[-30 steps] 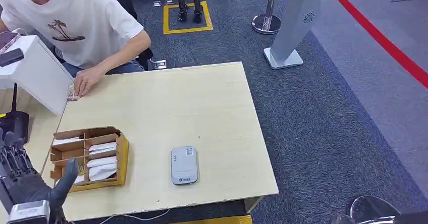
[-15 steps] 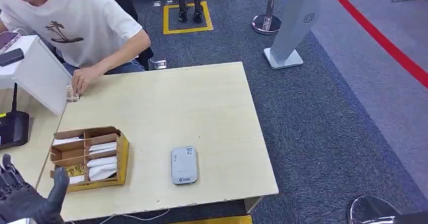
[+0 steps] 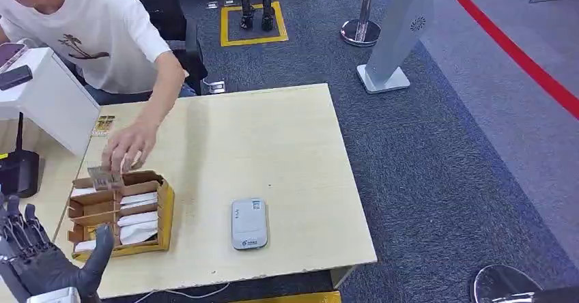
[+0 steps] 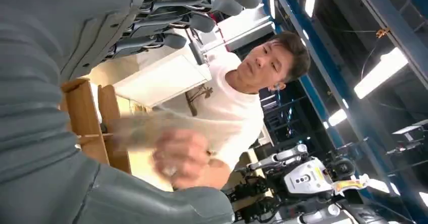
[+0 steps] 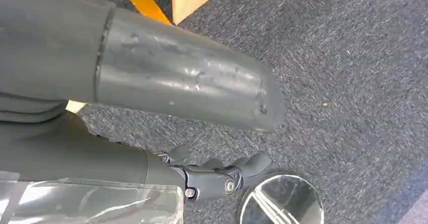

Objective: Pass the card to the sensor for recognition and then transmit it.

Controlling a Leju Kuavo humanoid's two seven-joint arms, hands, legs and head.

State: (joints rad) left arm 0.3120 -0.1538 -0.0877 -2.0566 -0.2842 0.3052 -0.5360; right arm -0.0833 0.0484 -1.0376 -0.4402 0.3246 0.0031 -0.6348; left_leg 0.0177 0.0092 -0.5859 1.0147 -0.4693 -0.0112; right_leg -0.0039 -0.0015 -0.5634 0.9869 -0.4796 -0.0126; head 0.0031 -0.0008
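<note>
The left hand (image 3: 41,265) hovered open and empty, fingers spread, at the table's (image 3: 273,146) near left corner beside the cardboard organizer (image 3: 119,214). A person's hand (image 3: 126,146) held a card (image 3: 104,178) over the organizer's far edge; the grey sensor (image 3: 248,223) lay apart to the right. The right hand (image 5: 222,176) hung over carpet, fingers open, holding nothing.

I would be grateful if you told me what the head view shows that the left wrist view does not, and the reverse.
Head view alone: the grey sensor lying flat on the wooden table, right of the card box, and the grey carpet. Left wrist view alone: ceiling lights and the upper bodies of other robots parked behind the person. Both share the left hand, holding nothing with fingers spread, the card box, and the person's hand holding a card over the box's far end.
</note>
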